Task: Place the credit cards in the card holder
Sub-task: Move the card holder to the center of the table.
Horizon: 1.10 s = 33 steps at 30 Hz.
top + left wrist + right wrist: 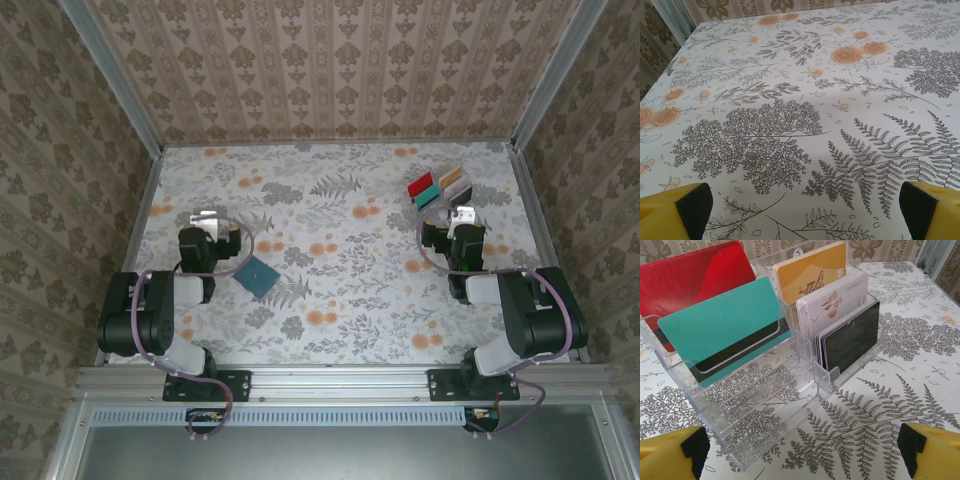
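Left tool [805,212] spread above floral tabletop [790,65], card holder [262,277] lying near; right tool [802,452] spread facing clear rack [765,412] holding upright credit cards [725,327].

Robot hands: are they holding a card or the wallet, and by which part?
Nothing is held. The left gripper hangs open over the table; the right gripper is open facing the clear rack.

Left hand [207,220] and right hand [462,215] both wide open; arms folded low.
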Motion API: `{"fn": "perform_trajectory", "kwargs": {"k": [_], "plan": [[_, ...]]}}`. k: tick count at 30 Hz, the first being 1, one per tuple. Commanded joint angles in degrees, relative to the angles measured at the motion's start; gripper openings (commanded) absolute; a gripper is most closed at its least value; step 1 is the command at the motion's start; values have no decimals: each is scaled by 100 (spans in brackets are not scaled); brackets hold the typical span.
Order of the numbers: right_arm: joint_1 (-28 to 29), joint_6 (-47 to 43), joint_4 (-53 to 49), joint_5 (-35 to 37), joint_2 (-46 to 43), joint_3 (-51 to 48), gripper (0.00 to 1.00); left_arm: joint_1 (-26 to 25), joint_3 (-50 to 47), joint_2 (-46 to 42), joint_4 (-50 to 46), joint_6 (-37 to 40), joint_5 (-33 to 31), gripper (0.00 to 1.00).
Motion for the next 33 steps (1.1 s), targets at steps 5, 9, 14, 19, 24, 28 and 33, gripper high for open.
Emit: {"fn": "perform_trajectory", "kwargs": {"k": [5, 9, 14, 19, 24, 28, 33], "plan": [[-31, -41, 222, -112, 82, 105, 100, 68, 134, 66, 177, 75, 104, 100], [-31, -41, 218, -116, 76, 106, 100, 75, 134, 65, 169, 75, 121, 100], [-30, -41, 219, -113, 80, 105, 100, 141, 155, 71, 134, 23, 204, 100], [-31, -41, 221, -119, 78, 99, 100, 81, 125, 65, 200, 48, 34, 100], [-13, -66, 270, -112, 61, 70, 100, 55, 78, 49, 268, 62, 24, 100], [81, -178, 287, -103, -35, 26, 100, -33, -205, -149, 602, 106, -124, 100], [128, -228, 354, -52, -147, -62, 100, -24, -549, -596, 886, -35, -471, 100]]}}
